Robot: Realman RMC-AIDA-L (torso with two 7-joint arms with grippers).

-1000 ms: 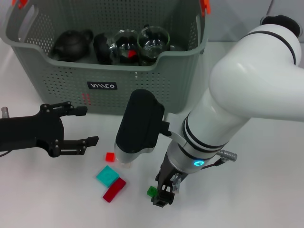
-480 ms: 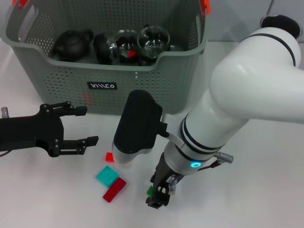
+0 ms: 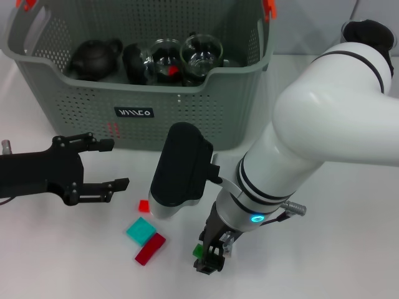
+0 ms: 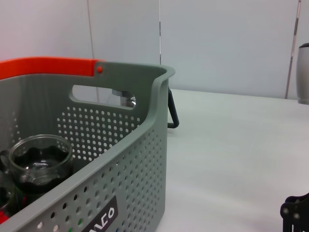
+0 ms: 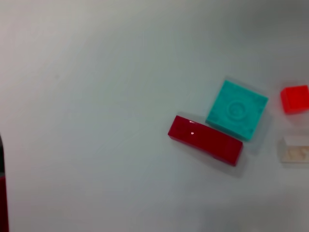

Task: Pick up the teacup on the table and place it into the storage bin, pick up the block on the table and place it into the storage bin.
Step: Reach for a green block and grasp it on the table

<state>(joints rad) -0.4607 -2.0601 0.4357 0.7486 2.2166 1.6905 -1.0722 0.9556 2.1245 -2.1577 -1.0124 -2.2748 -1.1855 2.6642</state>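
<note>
Grey-green storage bin (image 3: 143, 124) is your landmark — it stands at the far side of the white bench (image 3: 349, 249), perforated walls, orange handle clips, black label on its front wall. Inside it you have a dark teapot (image 3: 93, 57), another dark pot beside that, and two glass teacups (image 3: 201, 51) with something red showing in one. Your left tool (image 3: 106, 165) sits in front of the bin's left half, just off the front wall, fingers spread wide, nothing between them. Your right tool (image 3: 209, 255) is well in front of the bin, low over the bench, fingers narrow around a small green block (image 3: 198, 250) — you cannot tell from the head view whether it actually grips it. In front of the bin, between the two tools, lie a small red block (image 3: 144, 205), a teal square block (image 3: 141, 231) and a dark red long block (image 3: 150, 248); teal and dark red touch. The right wrist view shows a small clear piece (image 5: 295, 149) near the small red block.
</note>
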